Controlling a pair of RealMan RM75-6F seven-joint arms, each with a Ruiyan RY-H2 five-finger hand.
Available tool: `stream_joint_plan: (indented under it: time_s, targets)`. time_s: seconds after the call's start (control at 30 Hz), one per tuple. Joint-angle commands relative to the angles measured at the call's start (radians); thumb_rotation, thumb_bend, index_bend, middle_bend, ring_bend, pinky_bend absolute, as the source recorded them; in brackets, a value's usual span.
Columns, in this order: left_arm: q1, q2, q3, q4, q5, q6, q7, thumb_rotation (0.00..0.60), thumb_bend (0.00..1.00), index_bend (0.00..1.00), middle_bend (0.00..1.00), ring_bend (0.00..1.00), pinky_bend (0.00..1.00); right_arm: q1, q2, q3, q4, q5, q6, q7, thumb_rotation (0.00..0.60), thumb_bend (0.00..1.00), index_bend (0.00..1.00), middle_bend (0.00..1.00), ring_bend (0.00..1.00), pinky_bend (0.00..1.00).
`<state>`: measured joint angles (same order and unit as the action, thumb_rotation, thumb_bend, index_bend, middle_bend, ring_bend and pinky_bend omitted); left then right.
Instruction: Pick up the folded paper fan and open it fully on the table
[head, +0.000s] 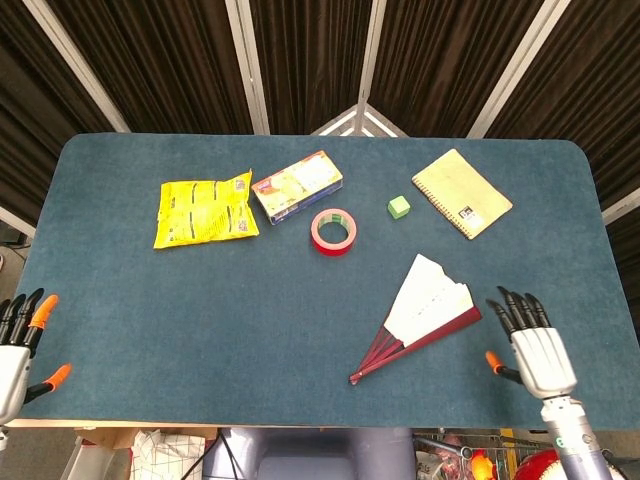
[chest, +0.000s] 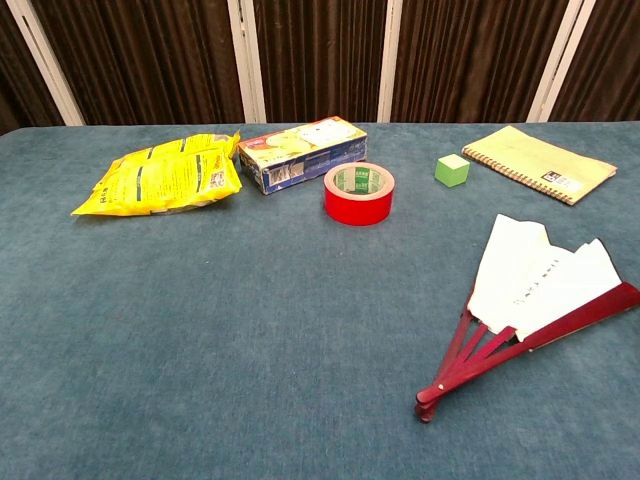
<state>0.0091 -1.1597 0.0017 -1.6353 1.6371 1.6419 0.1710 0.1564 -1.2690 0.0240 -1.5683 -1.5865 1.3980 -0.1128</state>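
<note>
- On the blue tabletop (head: 300, 300), right of centre, the paper fan (head: 420, 315) lies partly spread, white leaf pointing away, red ribs meeting at the near pivot.
- Right hand (head: 540, 355) sits just right of the fan, apart from it, fingers (head: 515, 310) spread and holding nothing.
- Left hand (head: 15, 350) is at the near left corner, fingers apart, empty too.
- Farther back: yellow snack bag (chest: 160, 175), box (chest: 300, 152), red tape roll (chest: 358, 193), green cube (chest: 451, 169), spiral notebook (chest: 540, 162).
</note>
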Motion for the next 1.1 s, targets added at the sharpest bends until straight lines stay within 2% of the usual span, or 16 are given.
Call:
stream_joint_plan:
  time_s: [0.03, 0.57, 1.1]
  targets:
    - [0.001, 0.002, 0.0, 0.0, -0.002, 0.0, -0.002, 0.6, 0.13, 0.04, 0.0, 0.0, 0.0, 0.017, -0.049, -0.008, 0.028, -0.017, -0.019, -0.01, 0.6, 0.29, 0.21, 0.06, 0.13, 0.09]
    - [-0.002, 0.004, -0.014, -0.002, -0.033, -0.013, 0.001, 0.6, 0.13, 0.04, 0.0, 0.0, 0.0, 0.078, -0.258, 0.0, 0.226, -0.022, -0.082, -0.028, 0.6, 0.29, 0.3, 0.07, 0.13, 0.09]
    - [-0.002, 0.001, -0.018, -0.004, -0.043, -0.018, 0.015, 0.6, 0.13, 0.04, 0.0, 0.0, 0.0, 0.119, -0.348, 0.0, 0.321, -0.002, -0.137, -0.06, 0.6, 0.29, 0.38, 0.07, 0.13, 0.09]
